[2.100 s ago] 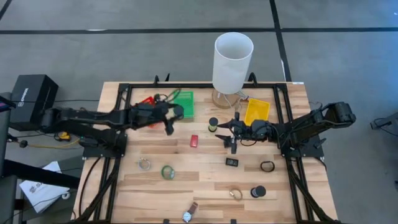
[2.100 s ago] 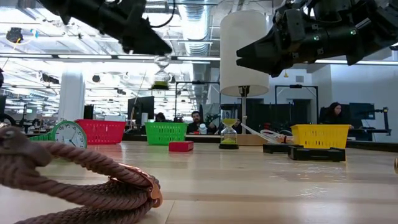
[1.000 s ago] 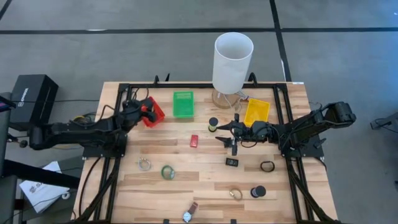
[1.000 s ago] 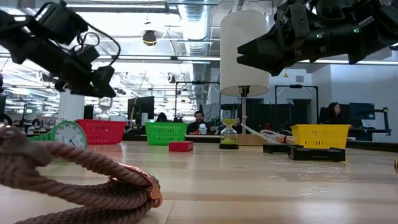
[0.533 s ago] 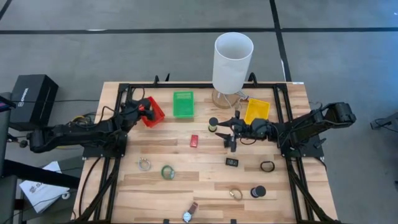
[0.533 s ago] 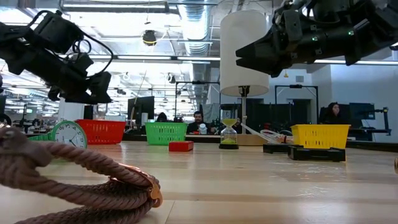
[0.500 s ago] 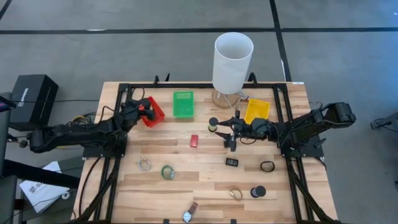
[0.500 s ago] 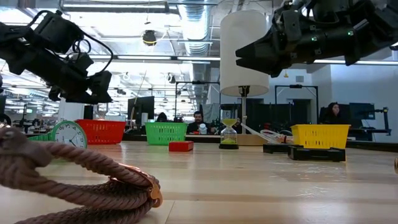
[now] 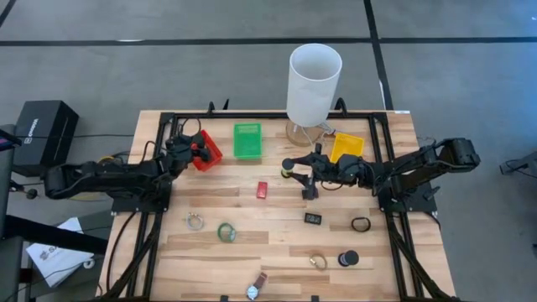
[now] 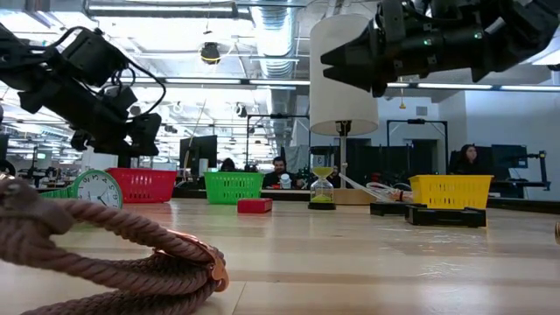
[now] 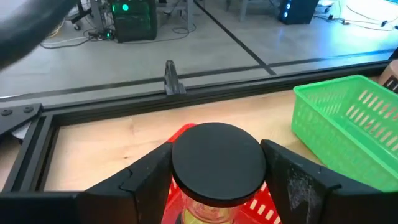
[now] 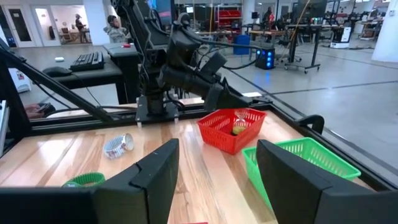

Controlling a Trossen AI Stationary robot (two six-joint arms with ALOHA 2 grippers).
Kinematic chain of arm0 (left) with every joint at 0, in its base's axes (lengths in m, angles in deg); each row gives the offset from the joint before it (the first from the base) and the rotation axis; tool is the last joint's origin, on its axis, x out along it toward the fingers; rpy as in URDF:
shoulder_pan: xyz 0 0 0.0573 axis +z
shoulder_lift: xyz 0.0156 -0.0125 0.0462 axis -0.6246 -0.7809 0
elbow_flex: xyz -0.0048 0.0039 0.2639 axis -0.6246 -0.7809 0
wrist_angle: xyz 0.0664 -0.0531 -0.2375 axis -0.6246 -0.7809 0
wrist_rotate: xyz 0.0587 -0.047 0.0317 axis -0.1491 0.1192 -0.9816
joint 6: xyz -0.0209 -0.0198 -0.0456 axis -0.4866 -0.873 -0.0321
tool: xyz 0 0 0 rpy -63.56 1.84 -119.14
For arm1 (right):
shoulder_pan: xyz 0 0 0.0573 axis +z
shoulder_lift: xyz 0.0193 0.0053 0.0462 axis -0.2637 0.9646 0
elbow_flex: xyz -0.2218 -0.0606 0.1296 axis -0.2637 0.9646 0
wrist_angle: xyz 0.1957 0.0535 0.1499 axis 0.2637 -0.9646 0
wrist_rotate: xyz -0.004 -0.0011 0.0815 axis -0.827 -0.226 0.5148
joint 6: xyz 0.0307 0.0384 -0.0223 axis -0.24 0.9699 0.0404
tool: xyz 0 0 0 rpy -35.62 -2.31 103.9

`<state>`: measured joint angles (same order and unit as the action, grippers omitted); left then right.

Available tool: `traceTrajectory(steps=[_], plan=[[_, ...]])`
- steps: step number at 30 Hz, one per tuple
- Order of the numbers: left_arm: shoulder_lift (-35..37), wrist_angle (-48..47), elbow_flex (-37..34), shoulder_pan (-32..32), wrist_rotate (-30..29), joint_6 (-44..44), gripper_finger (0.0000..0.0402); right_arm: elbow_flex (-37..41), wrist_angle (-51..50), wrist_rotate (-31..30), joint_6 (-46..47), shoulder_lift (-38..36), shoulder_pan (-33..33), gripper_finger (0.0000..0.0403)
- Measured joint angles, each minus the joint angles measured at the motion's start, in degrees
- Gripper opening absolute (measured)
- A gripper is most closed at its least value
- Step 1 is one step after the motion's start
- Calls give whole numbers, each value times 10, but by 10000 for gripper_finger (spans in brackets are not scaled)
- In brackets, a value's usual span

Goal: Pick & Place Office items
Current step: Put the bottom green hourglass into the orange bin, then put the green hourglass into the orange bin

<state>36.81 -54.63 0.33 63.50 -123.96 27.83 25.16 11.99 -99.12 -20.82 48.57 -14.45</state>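
Observation:
My left gripper (image 9: 195, 149) hangs over the red bin (image 9: 210, 153) at the table's far left, shut on a small sand timer (image 12: 239, 126) with black end caps and yellow-green sand. The timer's lower end reaches down into the bin. My right gripper (image 9: 302, 174) is open and bare in the air at the far middle, beside a second sand timer (image 10: 322, 188) that stands upright on the table. More office items lie nearer: a red block (image 9: 262, 190), a green wristwatch, a small black block (image 9: 312, 218) and a wristwatch (image 9: 256, 287). My left gripper pinches the sand timer's top black cap (image 11: 217, 163) between its two fingers, one on each side of the round rim. The fingers slant slightly downward from the table's left. The timer hangs upright below them, its glass inside the red bin's walls.
A green bin (image 9: 247, 140) and a yellow bin (image 9: 346, 148) flank a tall white cylinder (image 9: 315, 80) at the far edge. A black ring (image 9: 361, 224), a black cylinder (image 9: 348, 258) and two rings (image 9: 195, 221) (image 9: 318, 262) lie on the near half. A black frame (image 9: 168, 117) borders the table.
My left gripper has moved across and well down to the red bin, still shut on the sand timer. My right gripper, still open, has drifted toward the far edge and slightly up, closer to the standing sand timer.

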Motion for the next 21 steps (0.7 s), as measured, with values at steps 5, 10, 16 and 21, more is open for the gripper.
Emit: traceTrajectory(steps=[5, 10, 16, 21], plan=[[-9, 2, -1, 0, 4, 4, 265, 0, -3, 0, 0, 0, 0, 207], [3, 7, -1, 0, 3, 22, 284, 0, -21, 0, 1, 0, 6, 207], [51, 14, -1, -3, 2, 45, 289, 0, -33, 0, 4, 0, 20, 207], [105, 16, -1, -8, 5, 63, 290, 0, -44, 0, 5, 0, 34, 207]])
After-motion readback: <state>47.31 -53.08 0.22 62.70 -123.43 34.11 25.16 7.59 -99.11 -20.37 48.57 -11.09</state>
